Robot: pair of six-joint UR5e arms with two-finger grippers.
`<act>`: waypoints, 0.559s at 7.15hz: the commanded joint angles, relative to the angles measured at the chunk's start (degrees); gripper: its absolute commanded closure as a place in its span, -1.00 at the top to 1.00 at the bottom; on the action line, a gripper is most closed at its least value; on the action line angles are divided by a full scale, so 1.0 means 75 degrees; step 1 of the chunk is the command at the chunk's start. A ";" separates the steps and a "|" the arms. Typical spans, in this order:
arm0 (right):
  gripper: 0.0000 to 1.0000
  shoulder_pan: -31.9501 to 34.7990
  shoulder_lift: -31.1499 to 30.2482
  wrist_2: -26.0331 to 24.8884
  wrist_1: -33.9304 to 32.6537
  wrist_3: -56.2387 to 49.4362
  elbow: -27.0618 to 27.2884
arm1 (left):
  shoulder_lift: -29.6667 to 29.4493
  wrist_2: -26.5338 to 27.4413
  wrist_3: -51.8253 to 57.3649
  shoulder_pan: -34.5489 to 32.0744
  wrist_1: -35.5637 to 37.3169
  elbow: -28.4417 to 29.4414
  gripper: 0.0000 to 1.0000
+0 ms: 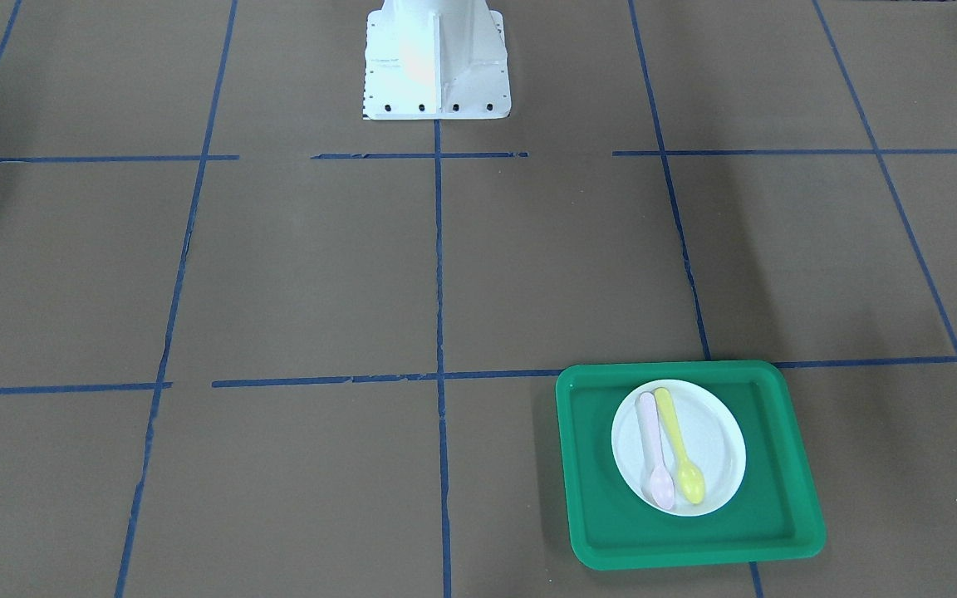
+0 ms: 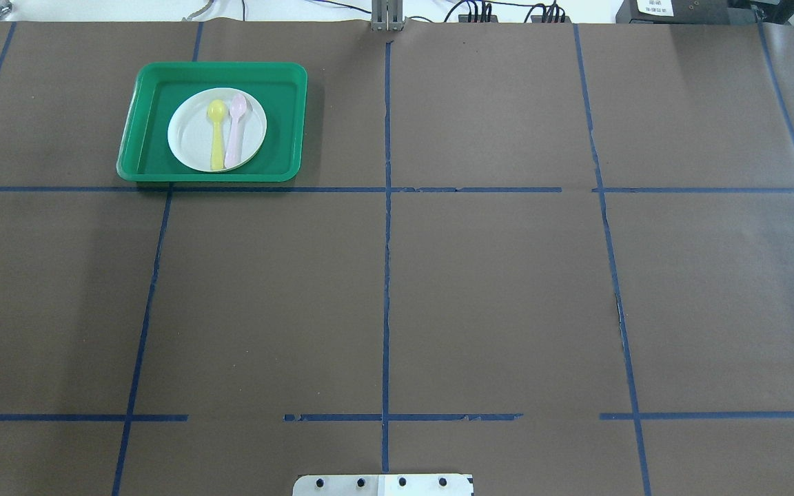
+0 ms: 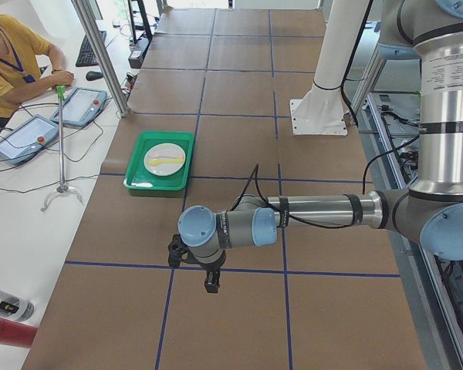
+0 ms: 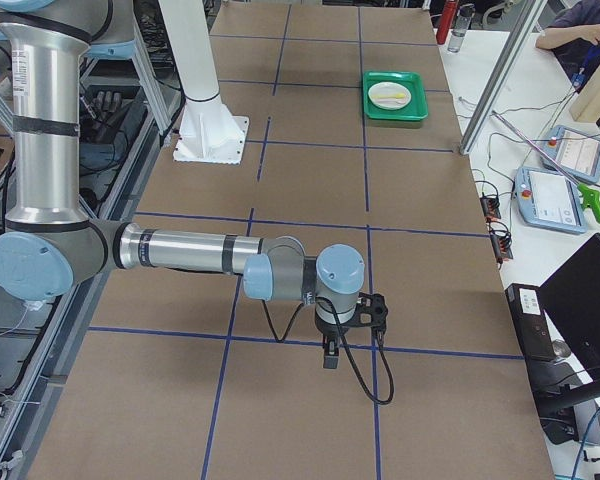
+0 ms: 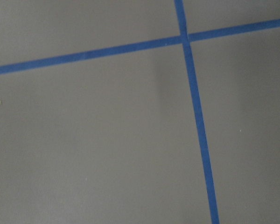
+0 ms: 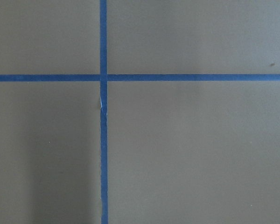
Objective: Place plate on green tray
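Observation:
The small white plate [image 1: 715, 440] lies flat inside the green tray [image 1: 595, 473], on the table's far side from the robot and to its left. It also shows in the overhead view, plate [image 2: 187, 134] in tray [image 2: 287, 124]. A pink spoon [image 1: 655, 453] and a yellow spoon [image 1: 678, 444] lie side by side on the plate. My left gripper [image 3: 211, 284] hangs over bare table, well away from the tray [image 3: 139, 181]. My right gripper [image 4: 329, 358] hangs over bare table at the opposite end. I cannot tell whether either is open or shut.
The robot's white base [image 1: 437, 62] stands at the table's near edge. Blue tape lines cross the brown table cover. An operator [image 3: 8, 54] sits beside the tray's end, with teach pendants [image 3: 81, 104] and a thin stand [image 3: 62, 146] on the side table.

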 commanded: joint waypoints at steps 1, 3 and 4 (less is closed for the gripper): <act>1.00 0.0000 0.0000 0.0000 0.0000 0.0000 -0.0007 | -0.0008 0.0001 -0.0002 -0.0001 0.0005 -0.0073 1.00; 1.00 0.0000 0.0000 0.0000 0.0000 0.0000 0.0004 | -0.0078 0.0001 -0.0002 -0.0001 0.0005 -0.0003 1.00; 1.00 0.0000 0.0000 0.0000 0.0000 0.0000 -0.0007 | -0.0067 0.0001 -0.0002 -0.0001 0.0005 -0.0014 1.00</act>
